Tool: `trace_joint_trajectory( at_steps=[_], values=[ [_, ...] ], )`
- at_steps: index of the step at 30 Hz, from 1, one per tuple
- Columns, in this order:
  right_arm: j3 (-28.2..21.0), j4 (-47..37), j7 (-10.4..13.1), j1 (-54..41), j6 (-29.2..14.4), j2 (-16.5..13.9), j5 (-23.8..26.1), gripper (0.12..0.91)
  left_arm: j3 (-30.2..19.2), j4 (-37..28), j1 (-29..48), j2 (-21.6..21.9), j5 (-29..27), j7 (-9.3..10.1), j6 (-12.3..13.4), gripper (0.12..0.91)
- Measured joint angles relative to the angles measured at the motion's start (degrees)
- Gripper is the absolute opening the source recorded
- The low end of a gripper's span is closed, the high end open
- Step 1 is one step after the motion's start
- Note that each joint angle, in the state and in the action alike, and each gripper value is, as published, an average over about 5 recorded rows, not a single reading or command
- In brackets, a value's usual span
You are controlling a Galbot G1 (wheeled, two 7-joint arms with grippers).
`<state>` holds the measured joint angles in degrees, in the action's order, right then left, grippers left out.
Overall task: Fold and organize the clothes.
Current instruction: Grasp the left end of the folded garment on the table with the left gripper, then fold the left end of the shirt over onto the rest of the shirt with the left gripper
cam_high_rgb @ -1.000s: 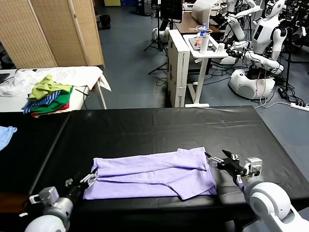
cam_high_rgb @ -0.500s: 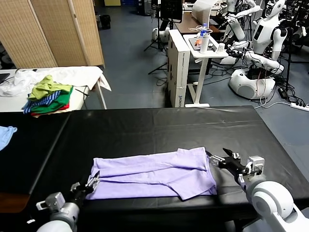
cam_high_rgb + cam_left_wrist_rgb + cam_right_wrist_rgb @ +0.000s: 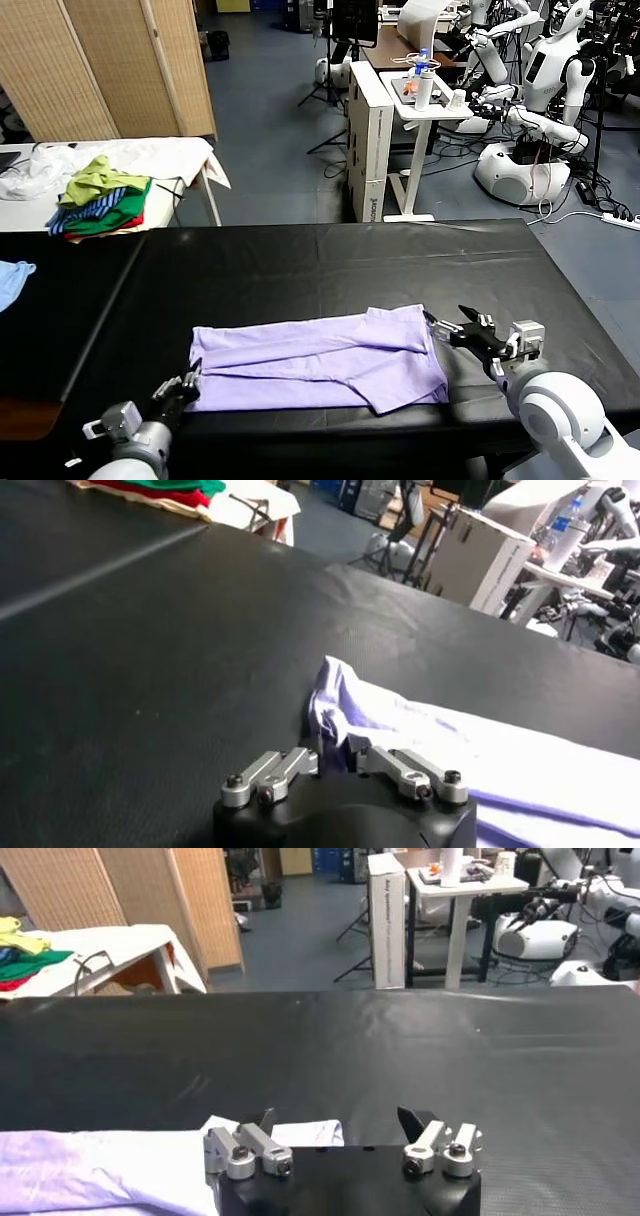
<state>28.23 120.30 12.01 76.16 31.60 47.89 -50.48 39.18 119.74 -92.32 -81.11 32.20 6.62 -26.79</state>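
Observation:
The pale lavender T-shirt [image 3: 320, 360] lies folded into a long strip near the front edge of the black table [image 3: 330, 260]. My left gripper [image 3: 186, 384] is at the strip's left end. In the left wrist view the left gripper [image 3: 336, 752] is closing on a bunched edge of the T-shirt [image 3: 430, 740]. My right gripper [image 3: 452, 332] is open just off the strip's right end, well above the table. In the right wrist view the right gripper [image 3: 338, 1120] has its jaws wide apart, and the T-shirt's edge [image 3: 300, 1133] lies just in front of them. No print shows.
A green, striped-blue and red clothes pile [image 3: 100, 200] sits on a white table at the back left. A light blue cloth [image 3: 12, 280] lies at the far left edge. A white cabinet [image 3: 370, 140] and other robots [image 3: 540, 110] stand beyond the table.
My left gripper has drawn back toward the table's front edge, and the shirt's lower left corner has pulled in a little. The right gripper has hardly moved.

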Motion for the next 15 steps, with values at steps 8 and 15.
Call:
trace_joint_trajectory(
  at_steps=[8,15],
  values=[
    [0.96,0.18,-0.03,0.68,-0.04,0.49,0.01,0.907,0.45,1.04,-0.53,1.36,-4.04,-0.33,-0.18,0.181],
    [1.38,0.25,-0.04,1.07,-0.13,1.48,0.01,0.907,2.25,2.38,-2.11,4.35,-14.03,-1.52,2.30,0.182]
  ],
)
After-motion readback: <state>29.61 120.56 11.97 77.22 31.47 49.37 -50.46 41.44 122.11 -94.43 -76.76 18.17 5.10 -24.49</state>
